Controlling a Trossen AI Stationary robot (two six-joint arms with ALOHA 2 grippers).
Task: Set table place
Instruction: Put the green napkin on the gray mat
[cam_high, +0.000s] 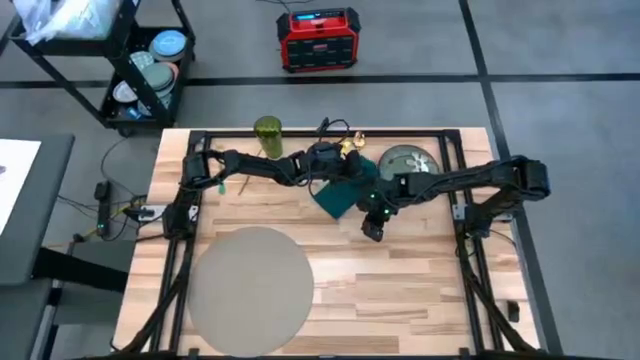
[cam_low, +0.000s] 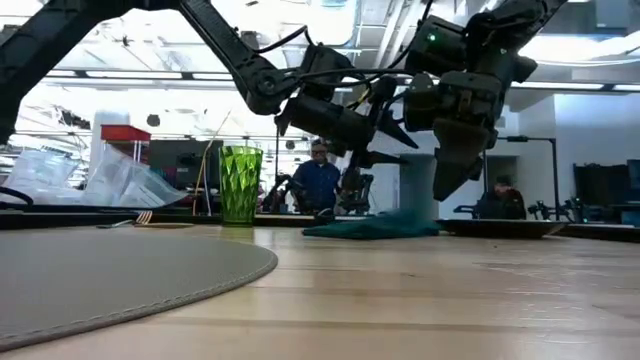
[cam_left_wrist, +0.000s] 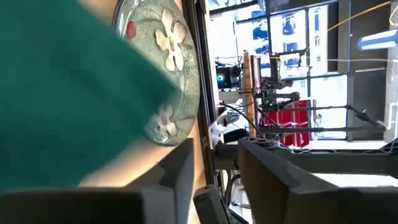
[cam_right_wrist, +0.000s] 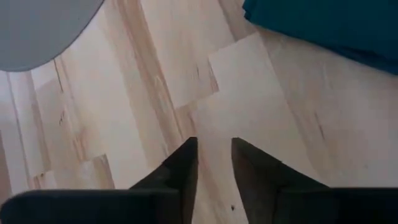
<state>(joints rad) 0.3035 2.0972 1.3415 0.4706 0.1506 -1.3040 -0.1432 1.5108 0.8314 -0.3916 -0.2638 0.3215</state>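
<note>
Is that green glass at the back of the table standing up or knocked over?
Upright. The green glass stands on its base on the table in the low view, mouth up; the high view shows its round rim from above.

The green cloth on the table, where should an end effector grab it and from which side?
The green cloth is rumpled, with part of it standing up off the table, so probably pinch its free corner nearest the round mat, coming straight down from above; the floral plate crowds its far side.
</note>
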